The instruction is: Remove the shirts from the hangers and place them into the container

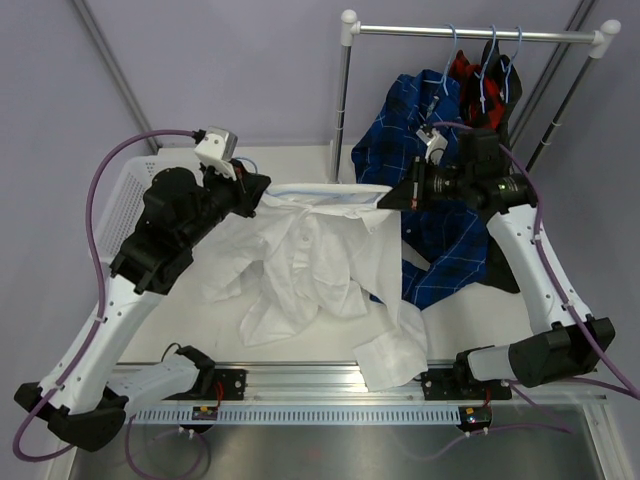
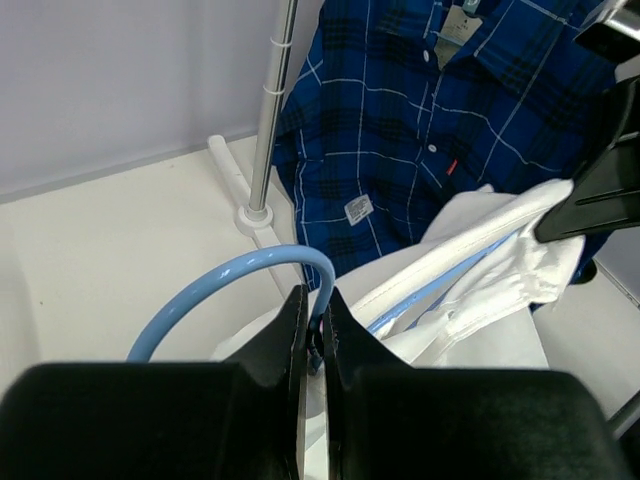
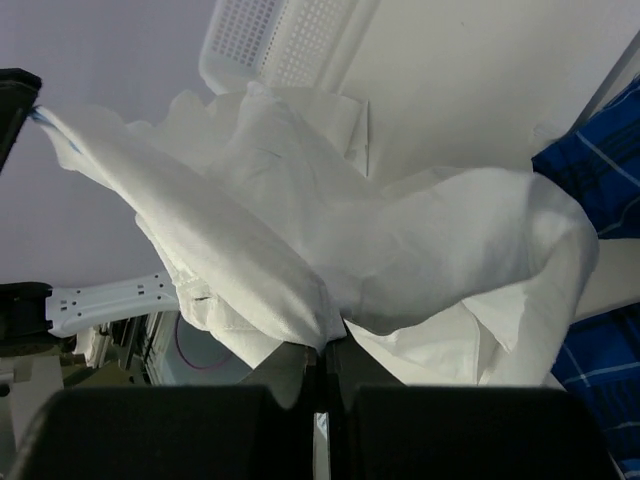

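The white shirt hangs stretched between my two grippers and droops over the table. My left gripper is shut on the hooked top of its light-blue hanger; the hanger's arm runs inside the shirt's shoulder. In the left wrist view the jaws pinch the hook's stem. My right gripper is shut on a fold of the white shirt, the jaws pressed together on the cloth. The container stands behind the left arm, also seen as a white basket.
A blue plaid shirt hangs from the rack and spreads under the right arm. Red-and-black plaid and black shirts hang on blue hangers from the rail. The rack's pole stands close by.
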{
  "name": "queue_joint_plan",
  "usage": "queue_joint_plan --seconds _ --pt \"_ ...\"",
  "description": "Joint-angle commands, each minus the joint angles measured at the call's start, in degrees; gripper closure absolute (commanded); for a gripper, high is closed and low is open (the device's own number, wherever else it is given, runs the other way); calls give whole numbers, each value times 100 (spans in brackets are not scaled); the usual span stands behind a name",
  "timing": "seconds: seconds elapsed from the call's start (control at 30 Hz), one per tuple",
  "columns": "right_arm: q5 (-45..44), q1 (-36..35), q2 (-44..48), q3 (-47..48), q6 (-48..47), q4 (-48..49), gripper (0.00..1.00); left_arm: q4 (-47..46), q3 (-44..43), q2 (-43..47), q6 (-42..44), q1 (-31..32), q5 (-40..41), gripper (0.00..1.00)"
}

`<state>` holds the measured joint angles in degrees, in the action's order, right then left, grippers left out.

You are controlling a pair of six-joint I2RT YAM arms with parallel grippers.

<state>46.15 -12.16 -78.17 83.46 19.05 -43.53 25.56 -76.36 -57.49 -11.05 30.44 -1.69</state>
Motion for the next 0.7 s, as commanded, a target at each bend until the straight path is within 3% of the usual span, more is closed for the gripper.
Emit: queue_joint_plan --seconds 0.0,0.17,0.3,0.4,0.5,0.57,0.67 --pt "-985 645 189 731 -375 -848 100 -473 -108 555 929 -512 995 100" --pt "-327 645 -251 1173 -595 -1395 100 -736 155 748 1226 -521 907 100" --pt "-440 654 2 831 -421 -941 100 -807 244 827 1429 -512 1214 100" --pt "286 855 188 348 -245 -509 100 -1035 402 959 1457 -521 1268 100" --pt "-34 1049 153 136 73 -446 100 -1159 402 1021 1456 -521 961 100" --pt "-97 1041 232 57 11 -403 80 -1141 341 968 1439 -521 882 100" --pt "-658 1023 530 100 -251 -349 66 -1097 236 802 1325 -521 776 100"
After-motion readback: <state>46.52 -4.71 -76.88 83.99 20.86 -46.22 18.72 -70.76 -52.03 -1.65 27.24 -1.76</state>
